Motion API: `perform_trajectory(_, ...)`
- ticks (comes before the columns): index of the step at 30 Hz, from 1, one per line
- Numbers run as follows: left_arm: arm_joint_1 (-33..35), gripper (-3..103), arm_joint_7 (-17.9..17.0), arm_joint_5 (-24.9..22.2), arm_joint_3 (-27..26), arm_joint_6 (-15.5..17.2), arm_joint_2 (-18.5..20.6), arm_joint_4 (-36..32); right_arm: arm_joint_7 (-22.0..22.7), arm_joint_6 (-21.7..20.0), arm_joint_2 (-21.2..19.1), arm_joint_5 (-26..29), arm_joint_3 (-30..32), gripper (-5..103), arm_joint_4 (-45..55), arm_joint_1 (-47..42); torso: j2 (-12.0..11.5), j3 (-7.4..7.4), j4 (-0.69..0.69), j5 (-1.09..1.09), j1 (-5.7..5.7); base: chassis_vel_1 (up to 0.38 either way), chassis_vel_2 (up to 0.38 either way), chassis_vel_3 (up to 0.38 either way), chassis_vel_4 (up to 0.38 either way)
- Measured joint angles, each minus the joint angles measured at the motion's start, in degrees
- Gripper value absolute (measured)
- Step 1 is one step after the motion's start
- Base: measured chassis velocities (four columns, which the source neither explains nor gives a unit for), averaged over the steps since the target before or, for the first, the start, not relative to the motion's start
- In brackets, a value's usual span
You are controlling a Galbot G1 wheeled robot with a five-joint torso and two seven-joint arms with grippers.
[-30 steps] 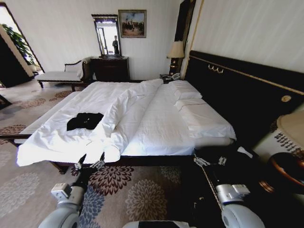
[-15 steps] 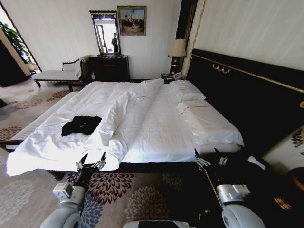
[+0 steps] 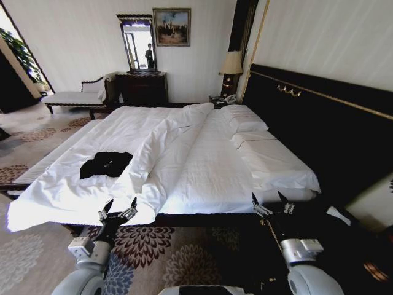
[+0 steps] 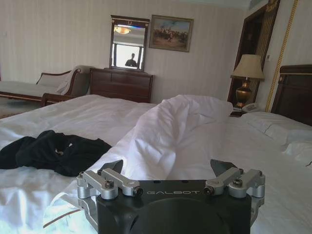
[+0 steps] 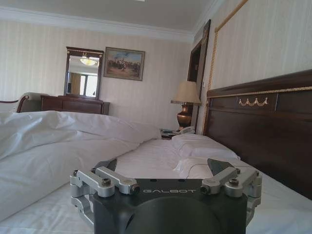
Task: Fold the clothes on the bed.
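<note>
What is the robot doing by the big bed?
The robot faces the side of the bed with both arms held out low at its edge. The left gripper and the right gripper are both open and hold nothing. The black T-shirt lies crumpled on the white sheet, beyond the left gripper, beside the bunched-up duvet. Nothing touches it and it is not yet folded.

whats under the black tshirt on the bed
The black T-shirt lies crumpled on the bed's white duvet, left of a bunched ridge. The duvet directly beneath is covered.
</note>
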Motion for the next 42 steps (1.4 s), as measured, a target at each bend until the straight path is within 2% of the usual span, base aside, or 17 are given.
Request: perform_trajectory(42, 0.1, 100, -0.1, 0.6, 0.7, -0.1, 0.0, -0.2, -0.6, 1.2, 0.8, -2.4, -0.4, 100, 0.5, -1.0, 0.0, 0.0, 0.0, -0.01, -0.01, 0.067, 0.086, -0.069, -0.086)
